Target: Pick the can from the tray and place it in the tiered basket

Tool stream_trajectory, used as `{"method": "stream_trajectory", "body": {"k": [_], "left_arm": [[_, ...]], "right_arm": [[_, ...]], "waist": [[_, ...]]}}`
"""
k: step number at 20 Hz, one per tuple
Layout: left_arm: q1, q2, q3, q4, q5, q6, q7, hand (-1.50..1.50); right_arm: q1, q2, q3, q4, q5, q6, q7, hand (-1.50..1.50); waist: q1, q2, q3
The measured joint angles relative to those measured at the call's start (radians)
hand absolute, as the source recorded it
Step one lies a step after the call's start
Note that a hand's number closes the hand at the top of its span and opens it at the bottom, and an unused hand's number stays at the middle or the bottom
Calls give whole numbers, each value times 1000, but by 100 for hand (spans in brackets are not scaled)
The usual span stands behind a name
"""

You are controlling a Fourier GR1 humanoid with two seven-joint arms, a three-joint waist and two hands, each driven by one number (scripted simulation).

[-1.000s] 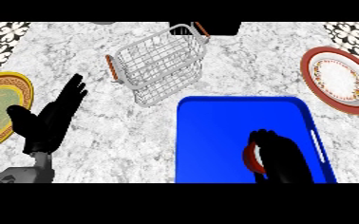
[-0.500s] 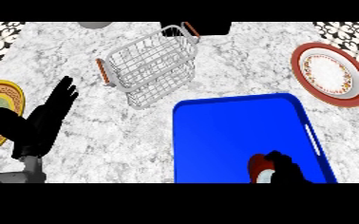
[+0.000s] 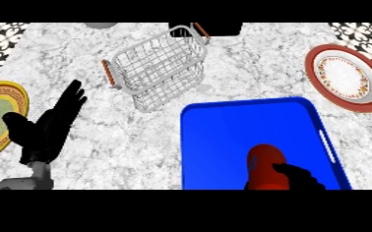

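A red can [image 3: 265, 166] shows over the near part of the blue tray [image 3: 240, 128], close to the view's lower edge. My right hand [image 3: 299, 177] is curled round the can from the right, and only part of the hand shows. The white wire tiered basket [image 3: 156, 69] with brown handles stands behind the tray, to the left of it. My left hand [image 3: 49, 128] rests open at the left, fingers up, apart from the basket.
A red-rimmed patterned plate [image 3: 340, 76] lies at the right edge. A yellow plate [image 3: 13, 103] sits at the left edge, partly behind my left hand. Dark objects stand along the far edge of the marble counter [image 3: 94, 108].
The view has barely shifted, so tray and basket sit almost where they were. The red can now shows more fully in my right hand, which has sunk toward the lower edge.
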Motion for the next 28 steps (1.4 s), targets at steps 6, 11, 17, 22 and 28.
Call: {"method": "stream_trajectory", "body": {"k": [6,11,17,22,28], "left_arm": [[-14,-4,-9,-9,-5,-6,5,0],[-43,-7,-15,-4,-3,-13,15,0],[-57,-5,-26,-8,-7,-26,18,0],[-78,-16,-37,-6,-12,-22,26,0],[-91,-17,-44,-8,-11,-31,31,0]], "right_arm": [[-86,-67,60,-3,77,18,14,150],[-131,-98,80,3,37,29,4,150],[-177,-110,73,2,-38,35,-2,150],[-241,-70,27,1,-113,36,8,150],[-383,27,-67,72,-224,46,45,150]], "waist": [[30,11,0],[52,21,0],[81,32,0],[96,39,-1],[118,42,-1]]}}
